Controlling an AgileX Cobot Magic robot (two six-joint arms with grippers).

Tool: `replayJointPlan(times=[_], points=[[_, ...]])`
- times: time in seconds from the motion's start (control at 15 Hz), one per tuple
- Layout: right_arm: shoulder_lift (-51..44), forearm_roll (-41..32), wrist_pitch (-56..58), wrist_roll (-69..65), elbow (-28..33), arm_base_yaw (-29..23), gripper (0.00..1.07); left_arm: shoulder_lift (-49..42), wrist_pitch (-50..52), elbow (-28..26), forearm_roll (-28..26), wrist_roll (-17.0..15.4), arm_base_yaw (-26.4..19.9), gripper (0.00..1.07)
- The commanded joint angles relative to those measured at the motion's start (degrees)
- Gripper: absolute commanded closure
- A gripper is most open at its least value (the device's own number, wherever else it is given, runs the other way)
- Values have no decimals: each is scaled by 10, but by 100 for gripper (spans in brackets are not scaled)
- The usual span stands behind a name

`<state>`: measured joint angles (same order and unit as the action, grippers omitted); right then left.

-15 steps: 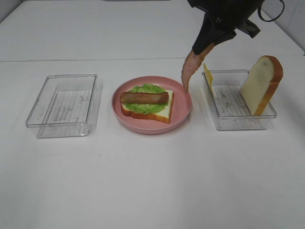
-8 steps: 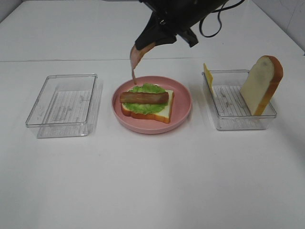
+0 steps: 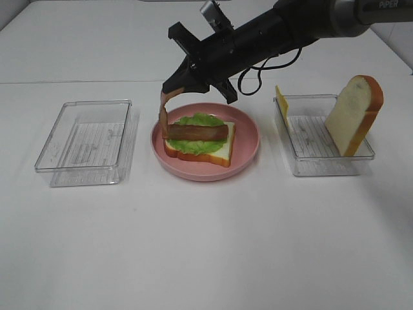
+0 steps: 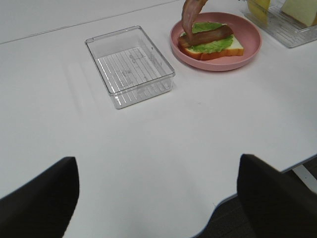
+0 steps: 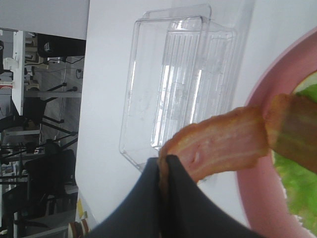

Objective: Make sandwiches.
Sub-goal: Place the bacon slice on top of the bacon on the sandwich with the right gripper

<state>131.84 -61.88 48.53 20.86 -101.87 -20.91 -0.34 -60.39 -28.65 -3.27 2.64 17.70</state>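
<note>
Two clear trays sat on the white table (image 3: pixel 206 245), a left tray (image 3: pixel 90 145) and a right tray (image 3: pixel 310 152), with one pink plate (image 3: pixel 248 139) between them. I counted two bread slices. The base bread slice (image 3: pixel 222 154) lay flat on the plate as the bottom of the open sandwich (image 3: pixel 199 139), and the upright bread slice (image 3: pixel 353 115) stood on edge in the right tray. One lettuce leaf (image 3: pixel 200 120) covered the base, and one yellow cheese slice (image 3: pixel 282 103) stood propped at the right tray's end nearest the plate. Bacon strips numbered two. The lying bacon strip (image 3: pixel 197 132) rested along the lettuce, and the hanging bacon strip (image 3: pixel 164 116) dangled from my right gripper (image 3: pixel 175 86), whose jaws were pinched tight on its upper end. Its lower end hung at the plate's left side and seemed to touch the end of the lying strip, though I could not be sure of contact. My left gripper (image 4: pixel 157 163) hovered over bare table, fingers spread wide, gripping nothing. A second before, the right gripper had held that strip between the plate and the right tray. Half a second before, it was above the plate's rear rim, and it had since crossed to the left side. Nothing else had shifted.
</note>
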Motion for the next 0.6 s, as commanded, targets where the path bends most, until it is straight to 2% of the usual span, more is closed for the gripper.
replayJointPlan(times=[0.07,0.13,0.33,0.6], points=[[-1,38,-10,-22,1,2,107,-5,6,1,-3,-2,0,24],[-1,94,-22,-57,1,2,107,-5,6,1,-3,-2,0,24],[-6,183,-33,-97,-1,2,107,-5,6,1,-3,-2,0,24],[-6,262,-34,-132,-1,2,107,-5,6,1,-3,-2,0,24]])
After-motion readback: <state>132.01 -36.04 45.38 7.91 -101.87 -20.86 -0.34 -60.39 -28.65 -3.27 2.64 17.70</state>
